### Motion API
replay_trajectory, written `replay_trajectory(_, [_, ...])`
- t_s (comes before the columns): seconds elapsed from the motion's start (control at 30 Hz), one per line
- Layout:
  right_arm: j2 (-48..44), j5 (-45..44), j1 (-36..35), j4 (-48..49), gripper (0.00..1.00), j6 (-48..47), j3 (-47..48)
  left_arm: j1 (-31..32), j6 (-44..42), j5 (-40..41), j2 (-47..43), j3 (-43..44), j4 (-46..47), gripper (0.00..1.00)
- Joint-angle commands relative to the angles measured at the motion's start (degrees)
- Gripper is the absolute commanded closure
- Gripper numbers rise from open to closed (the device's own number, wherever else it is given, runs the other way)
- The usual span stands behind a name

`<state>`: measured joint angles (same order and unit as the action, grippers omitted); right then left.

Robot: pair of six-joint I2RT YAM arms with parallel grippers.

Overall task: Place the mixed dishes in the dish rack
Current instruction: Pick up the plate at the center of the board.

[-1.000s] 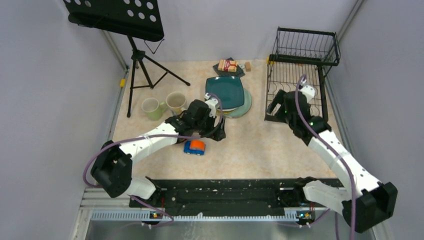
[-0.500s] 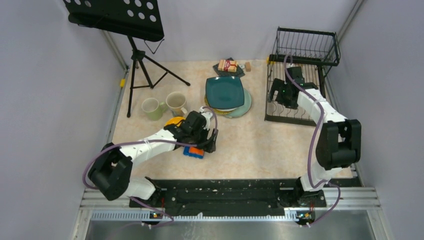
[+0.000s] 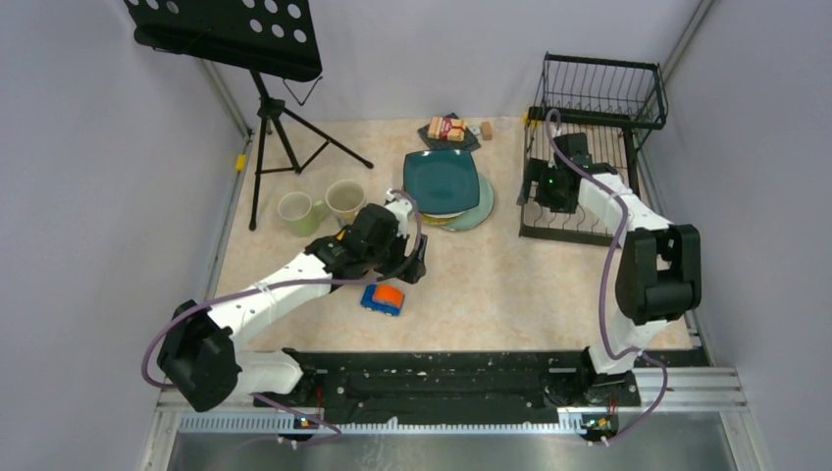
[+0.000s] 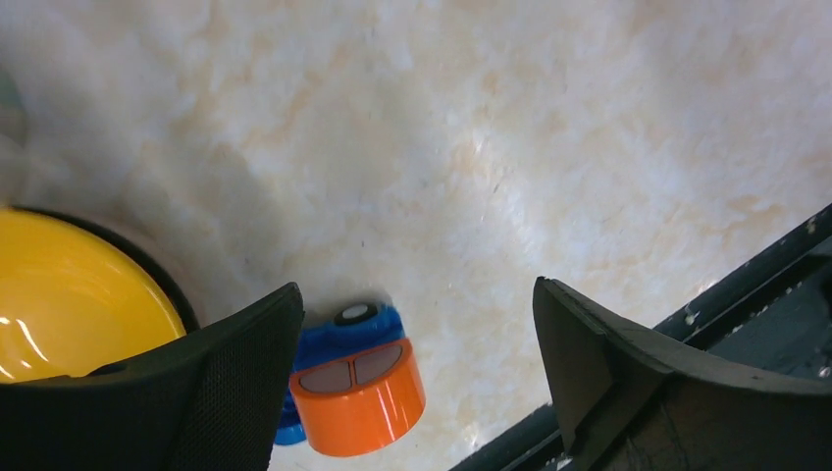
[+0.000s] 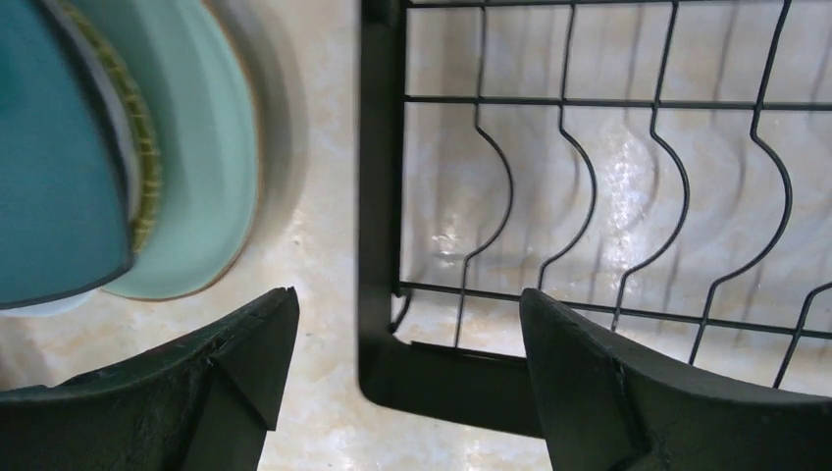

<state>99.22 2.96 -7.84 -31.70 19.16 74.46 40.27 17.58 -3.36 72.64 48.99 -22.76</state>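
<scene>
The left gripper (image 4: 417,294) has just swung off the toy car (image 3: 383,297), jaws released and empty, with the orange-yellow bowl (image 4: 59,294) sitting beside it on the surface. The plate stack (image 3: 442,182) hasn't budged. The right gripper (image 5: 407,299) now hovers over the dish rack (image 5: 378,196) corner, jaws released; nothing loaded yet.

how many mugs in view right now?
2. The pale green mug and the beige mug stand side by side on the table, left of the plate stack. None visible in the dish rack; the left arm covers some table.
</scene>
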Motion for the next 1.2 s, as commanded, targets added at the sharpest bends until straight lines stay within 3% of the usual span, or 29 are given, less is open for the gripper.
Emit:
replay_trajectory(0.0, [-9.49,2.35,-3.14,9.85,0.15,-0.92,-2.03,0.17,-2.62,2.78,0.92,7.48,2.16,0.09])
replay_trajectory(0.2, [-5.47,15.56,-4.30,17.52,0.16,7.09,-4.19,0.08,-2.14,9.83,-0.75,9.80,4.52,0.08])
replay_trajectory(0.4, [2.43,10.55,-6.91,12.62,0.17,5.51,0.12,-0.48,-1.98,12.45,-5.15,7.34,6.10,0.06])
replay_trajectory(0.67, [0.00,5.73,-6.87,10.48,0.17,3.48,-4.40,-3.91,1.12,8.99,-7.20,5.15,9.60,0.03])
replay_trajectory(0.97, [-7.45,12.72,-6.90,13.46,0.17,7.03,-8.40,-13.38,3.67,-7.08,4.67,13.82,11.44,0.05])
replay_trajectory(1.17, [-14.99,13.84,-7.01,15.99,0.18,12.06,-13.37,-13.78,4.35,-8.42,13.47,20.10,14.06,0.09])
